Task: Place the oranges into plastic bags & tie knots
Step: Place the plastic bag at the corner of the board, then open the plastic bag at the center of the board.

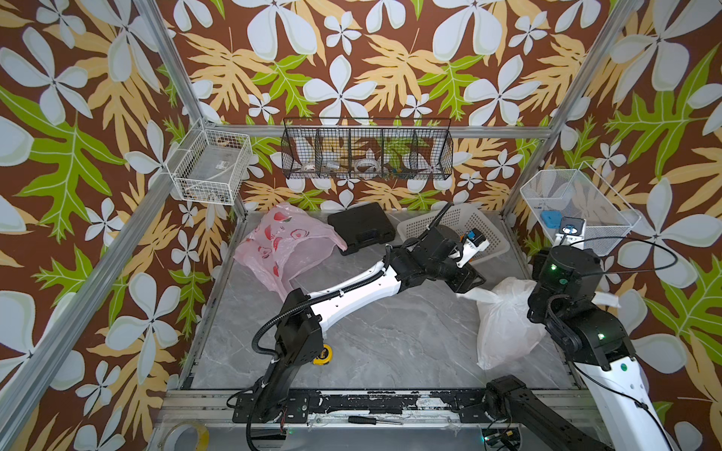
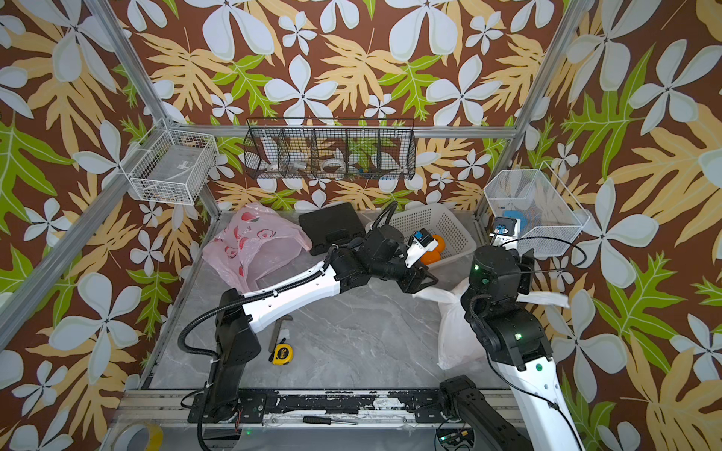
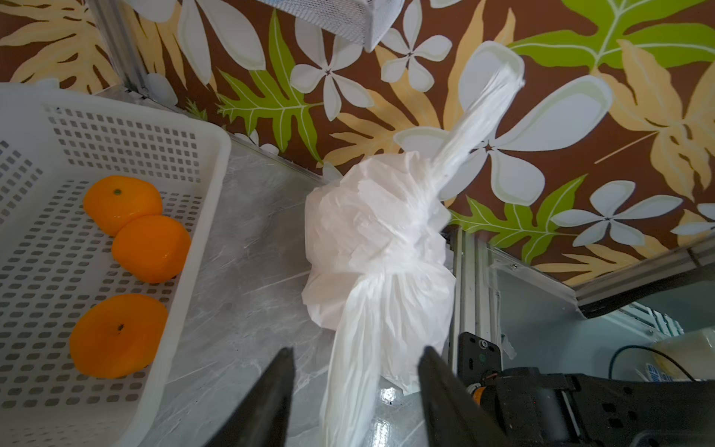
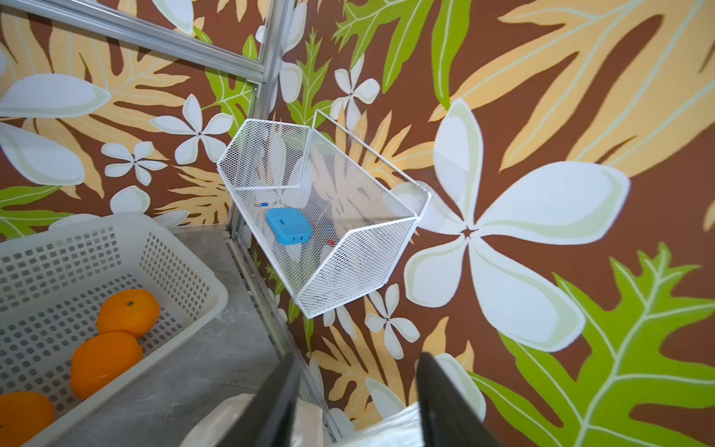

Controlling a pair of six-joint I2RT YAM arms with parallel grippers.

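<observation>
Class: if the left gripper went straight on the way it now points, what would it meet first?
The left gripper would likely meet the white bag's handle strip, lying between its open jaws, then the knot; depth is unclear.

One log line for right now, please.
white bag: knotted | left claw: open, handle strip between jaws | right claw: open | basket: three oranges | pink bag: untied

left gripper (image 3: pixel 356 350) and right gripper (image 4: pixel 358 357) both hold jaws spread apart.
</observation>
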